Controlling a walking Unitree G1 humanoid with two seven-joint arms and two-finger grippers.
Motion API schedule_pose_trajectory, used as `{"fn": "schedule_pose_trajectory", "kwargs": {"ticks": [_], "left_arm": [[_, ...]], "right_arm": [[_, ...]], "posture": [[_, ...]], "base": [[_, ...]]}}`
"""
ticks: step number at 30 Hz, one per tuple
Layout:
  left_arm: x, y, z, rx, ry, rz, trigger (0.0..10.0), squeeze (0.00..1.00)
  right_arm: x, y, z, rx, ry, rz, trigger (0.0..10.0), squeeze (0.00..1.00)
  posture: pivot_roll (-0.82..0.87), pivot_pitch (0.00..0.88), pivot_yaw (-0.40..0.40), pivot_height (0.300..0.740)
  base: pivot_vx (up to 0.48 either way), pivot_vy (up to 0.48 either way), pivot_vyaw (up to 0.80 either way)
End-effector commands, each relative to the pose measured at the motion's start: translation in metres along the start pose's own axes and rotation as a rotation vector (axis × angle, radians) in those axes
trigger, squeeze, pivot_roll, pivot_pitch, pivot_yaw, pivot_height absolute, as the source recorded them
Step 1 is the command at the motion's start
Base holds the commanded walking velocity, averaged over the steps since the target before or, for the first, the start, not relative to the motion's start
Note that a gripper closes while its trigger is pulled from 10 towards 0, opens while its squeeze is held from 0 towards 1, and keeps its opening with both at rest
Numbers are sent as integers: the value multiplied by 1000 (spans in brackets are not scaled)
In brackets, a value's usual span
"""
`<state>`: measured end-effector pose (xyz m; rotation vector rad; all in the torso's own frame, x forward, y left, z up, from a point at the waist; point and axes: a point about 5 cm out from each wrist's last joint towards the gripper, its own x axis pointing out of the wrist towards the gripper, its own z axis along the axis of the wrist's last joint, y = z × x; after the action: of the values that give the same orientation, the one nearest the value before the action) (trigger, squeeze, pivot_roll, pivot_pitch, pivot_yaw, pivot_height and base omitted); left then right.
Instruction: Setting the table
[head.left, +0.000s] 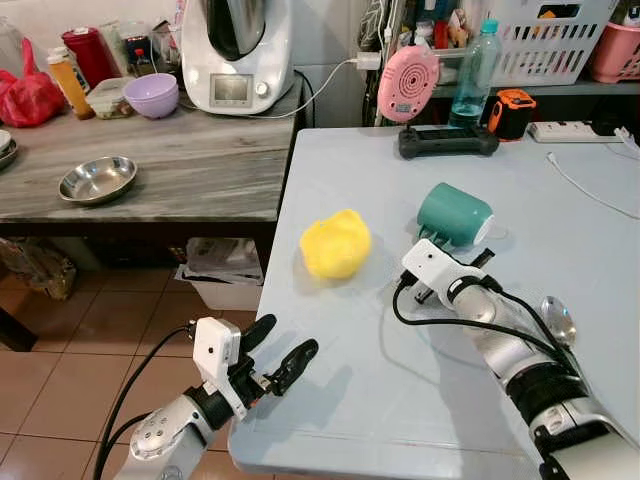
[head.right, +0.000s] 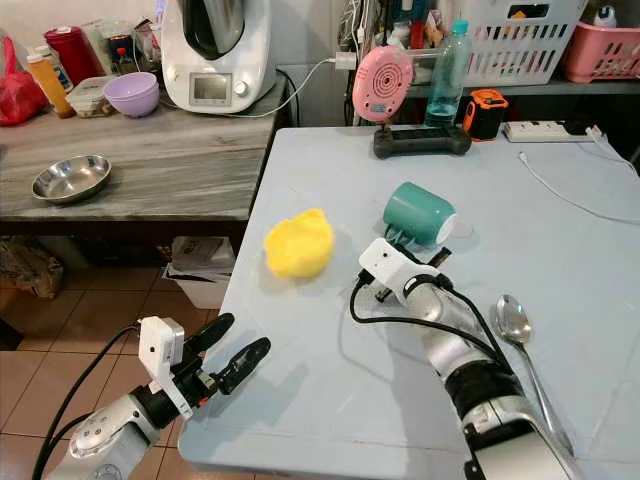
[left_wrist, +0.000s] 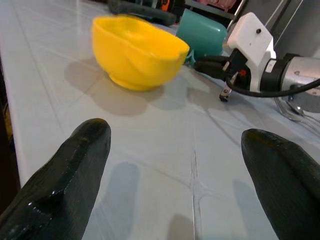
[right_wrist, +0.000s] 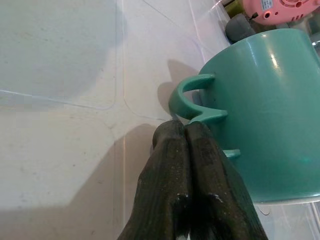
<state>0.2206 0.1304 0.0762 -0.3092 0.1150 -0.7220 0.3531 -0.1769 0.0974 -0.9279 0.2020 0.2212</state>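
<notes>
A teal mug (head.left: 455, 213) lies on its side on the pale blue table (head.left: 340, 400), its handle (right_wrist: 192, 97) turned toward my right arm. My right gripper (right_wrist: 186, 131) is shut, its fingers pressed together with the tips against the handle. A yellow bowl (head.left: 335, 243) stands upright to the left of the mug. A metal spoon (head.right: 515, 320) lies on the table to the right of my right forearm. My left gripper (head.left: 288, 336) is open at the table's near left edge, pointing toward the bowl (left_wrist: 137, 50) with nothing between its fingers.
At the table's far edge are a black handheld device (head.left: 447, 140), a pink round gadget (head.left: 408, 82), a water bottle (head.left: 475, 75) and a power strip (head.left: 570, 130). A white cable (head.left: 590, 190) crosses the right side. The left counter (head.left: 200, 190) holds a steel bowl (head.left: 97, 180) and a kitchen machine (head.left: 235, 55).
</notes>
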Motion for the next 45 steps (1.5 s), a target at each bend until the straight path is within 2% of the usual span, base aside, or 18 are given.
{"fn": "schedule_pose_trajectory", "kwargs": {"ticks": [1, 6, 7, 8, 11, 12, 15, 21, 25, 31, 36, 39, 40, 45], "left_arm": [[-1, 3, 0, 13, 5, 10, 10000, 0], [0, 1, 2, 15, 3, 5, 10000, 0], [1, 1, 2, 16, 2, 4, 10000, 0], [1, 1, 2, 17, 2, 3, 10000, 0], [1, 1, 3, 20, -4, 6, 10000, 0], [2, 1, 3, 27, -12, 10, 10000, 0], [2, 1, 4, 29, -21, 17, 10000, 0], [2, 3, 6, 47, -36, 38, 10000, 0], [3, 4, 6, 54, -39, 43, 10000, 0], [4, 3, 8, 56, -50, 54, 10000, 0], [4, 1, 9, 55, -56, 56, 10000, 0], [4, -1, 10, 56, -57, 55, 10000, 0], [4, -2, 10, 57, -57, 53, 10000, 0], [4, -3, 13, 63, -56, 48, 10000, 0]], "right_arm": [[-3, 0, 2, 14, -24, -12, 0, 0], [-4, 0, 9, 15, -60, -25, 0, 0], [-4, -2, 11, 24, -72, -37, 3843, 1000], [-4, -4, 15, 36, -88, -56, 3843, 1000], [-5, -14, 25, 102, -139, -124, 10000, 1000], [-6, -17, 29, 188, -152, -149, 10000, 1000], [-6, -18, 31, 257, -149, -156, 10000, 1000], [1, -10, 39, 194, -126, -74, 10000, 1000], [5, -13, 39, 126, -99, -65, 10000, 1000], [3, -13, 33, 226, -71, -69, 10000, 1000], [0, -4, 24, 227, -32, -55, 10000, 1000], [-2, -2, 24, 269, -33, -61, 10000, 1000], [-3, 0, 25, 353, -44, -56, 10000, 0], [-9, 4, 22, 657, -39, -84, 10000, 0]], "posture": [[-127, 24, 68, 740], [-132, 21, 72, 740], [-132, 19, 70, 740], [-132, 19, 70, 740], [-132, 19, 70, 740], [-129, 18, 64, 740], [-129, 19, 63, 740], [-130, 19, 65, 740], [-130, 19, 63, 740], [-122, 21, 54, 740], [-122, 26, 56, 740], [-125, 27, 59, 740], [-128, 30, 62, 740], [-130, 35, 68, 740]], "base": [[0, 0, 0], [0, 0, 0], [0, 0, 0], [0, 0, 0], [0, 0, 0], [0, 0, 0], [0, 0, 0], [0, 0, 0], [0, 0, 0], [0, 0, 0], [0, 0, 0], [0, 0, 0], [0, 0, 0], [0, 0, 0]]}}
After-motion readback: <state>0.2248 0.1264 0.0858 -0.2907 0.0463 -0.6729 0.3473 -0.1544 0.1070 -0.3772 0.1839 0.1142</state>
